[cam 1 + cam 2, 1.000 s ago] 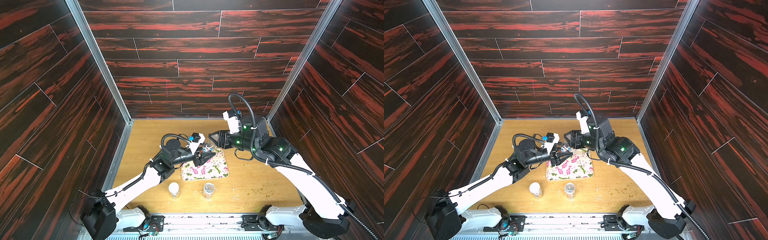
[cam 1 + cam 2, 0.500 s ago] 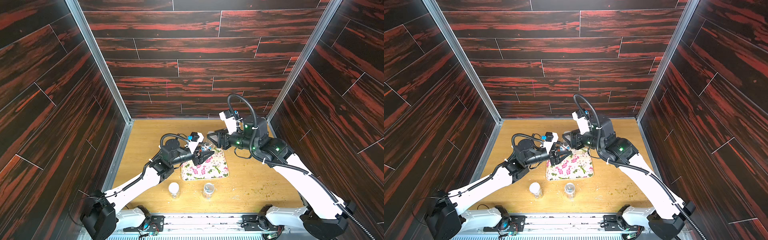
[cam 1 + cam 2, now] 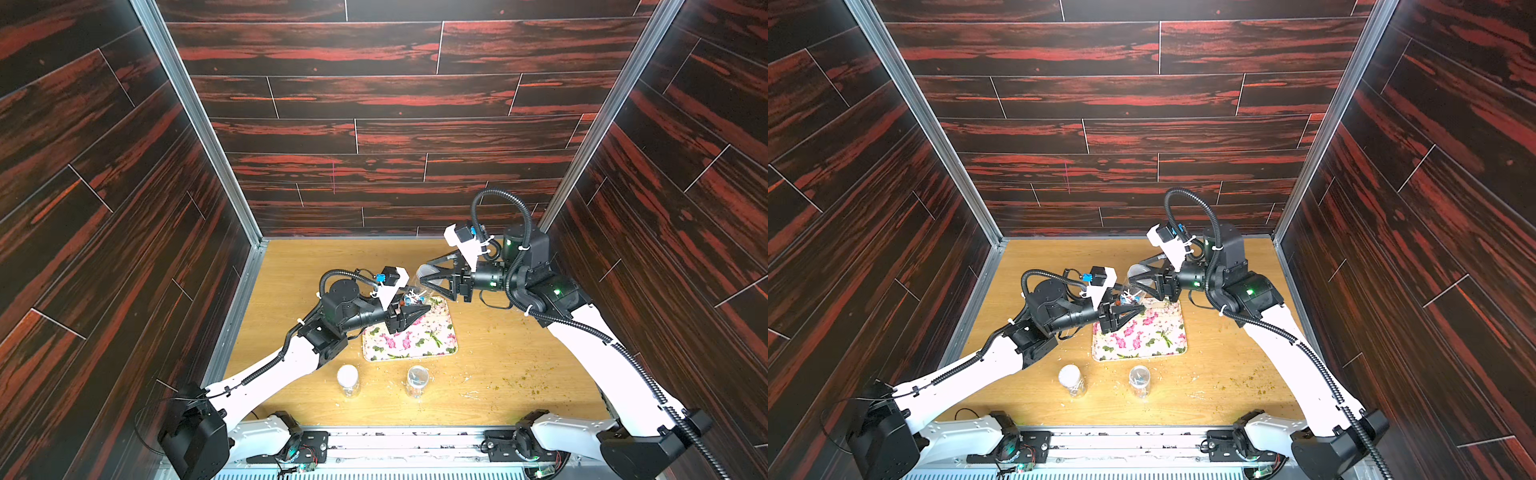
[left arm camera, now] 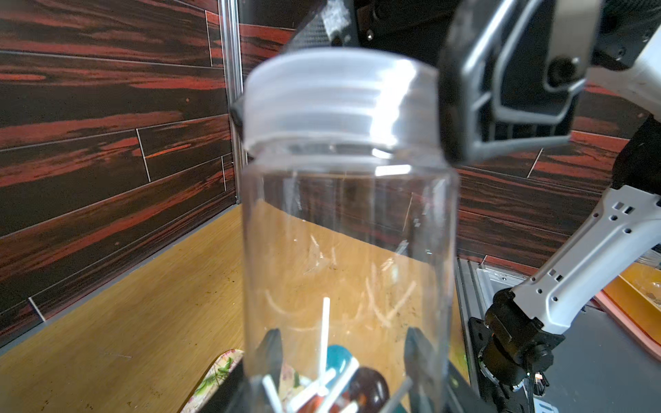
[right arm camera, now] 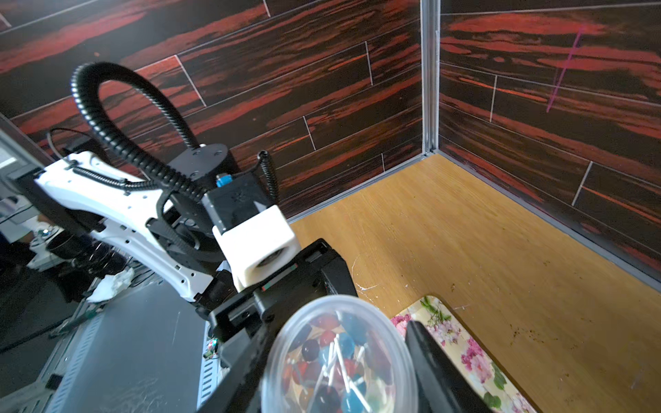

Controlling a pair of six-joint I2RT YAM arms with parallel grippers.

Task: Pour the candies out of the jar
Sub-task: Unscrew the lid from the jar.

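Judging by how things lie, the task is at its opening step and no pouring has begun. The clear plastic jar (image 4: 350,232) is off the table, held low on its body by the left gripper (image 3: 417,311), whose jaws press in on either side of it. It hangs over the far end of the flower-printed rectangular tray (image 3: 415,345). The small glossy round candies (image 5: 332,361), blue, red and dark, with thin white sticks among them, all sit heaped at the jar's bottom. None shows on the tray or on the light wooden table (image 3: 519,332). The translucent white screw lid (image 4: 336,96) is at the jar's mouth, and the right gripper (image 3: 427,275) is clamped on its rim with a finger on each side. Whether the lid's thread has come free of the neck I cannot tell. The left wrist view shows it sitting at, or just off, the neck, and the right wrist view looks straight through it at the candies below. What is left, as I read it, is nearly everything: take the lid clear and away, tip the jar mouth-down over the tray, and let the candies run out. A small white-capped jar (image 3: 347,379) and a small clear jar (image 3: 417,380) stand near the table's front edge, apart from the tray, with neither arm touching them.
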